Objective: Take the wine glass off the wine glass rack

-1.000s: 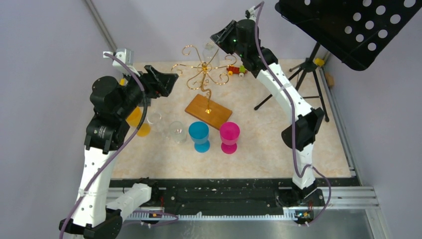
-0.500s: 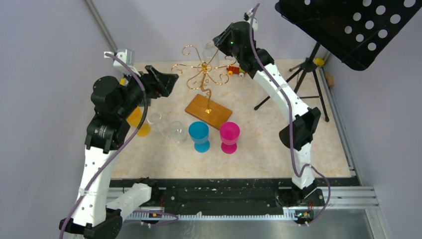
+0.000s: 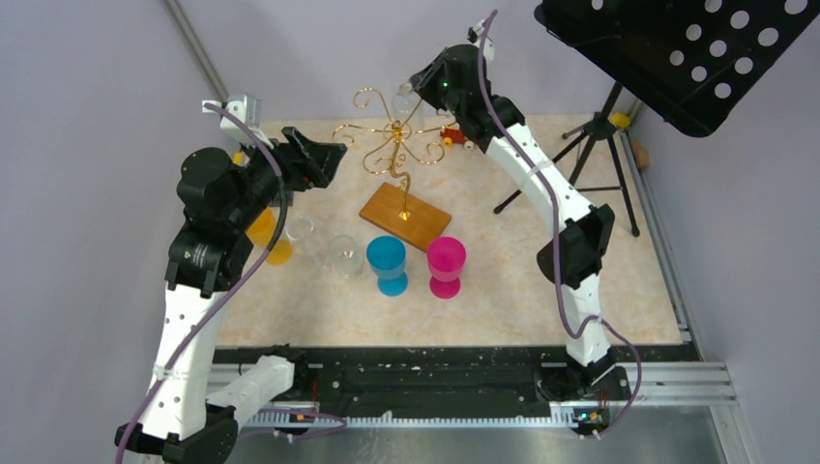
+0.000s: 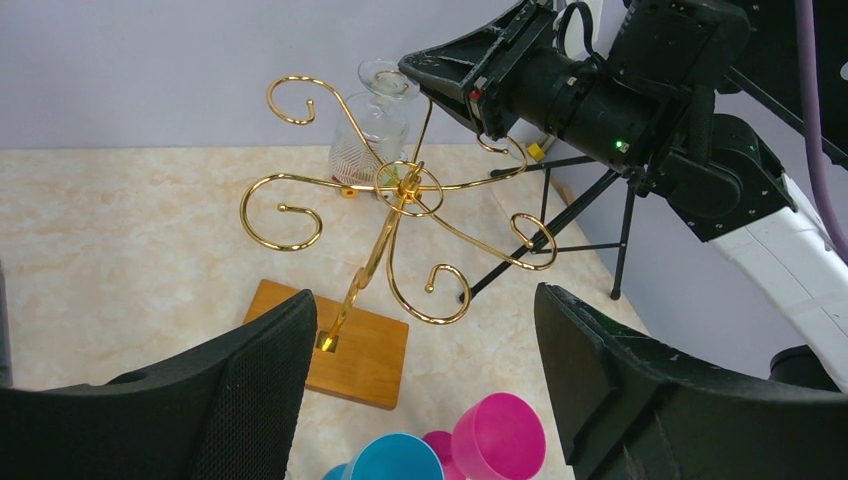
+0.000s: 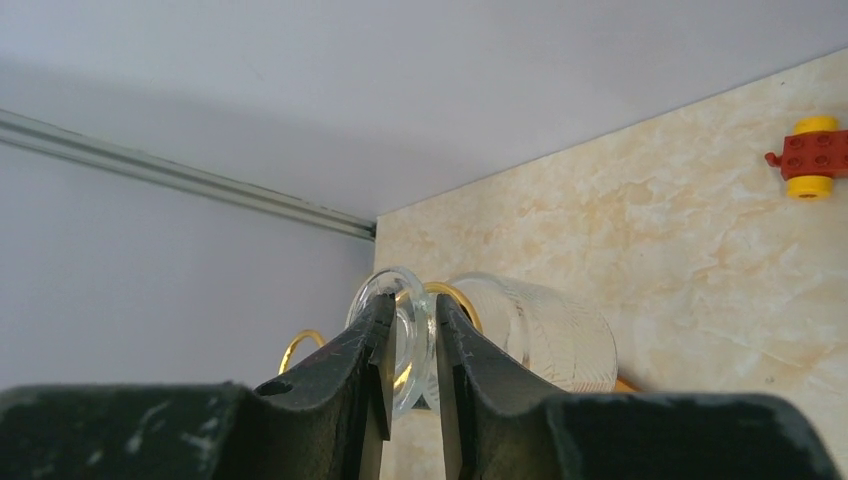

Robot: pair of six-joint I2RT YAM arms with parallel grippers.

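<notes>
The wine glass (image 4: 368, 140), clear with a ribbed bowl, hangs upside down from a far arm of the gold wire wine glass rack (image 4: 405, 185), whose stem stands in an orange-brown wooden base (image 3: 406, 215). My right gripper (image 5: 412, 305) is up at the rack's top (image 3: 396, 145), its jaws part open around the glass's round foot (image 5: 405, 290), with the bowl (image 5: 545, 335) just beyond. In the top view the glass (image 3: 404, 97) sits right beside the right gripper (image 3: 418, 82). My left gripper (image 4: 422, 300) hovers open to the left of the rack, holding nothing.
A blue cup (image 3: 387, 259) and a pink cup (image 3: 446, 261) stand in front of the wooden base, with two clear glasses (image 3: 346, 253) and an orange cup (image 3: 269, 237) to their left. A black music stand (image 3: 667, 48) on a tripod is at the back right. A red toy brick (image 5: 812, 155) lies nearby.
My right gripper has shifted a little left toward the rack's top and its jaws have narrowed around the glass's foot. The left arm has not moved.
</notes>
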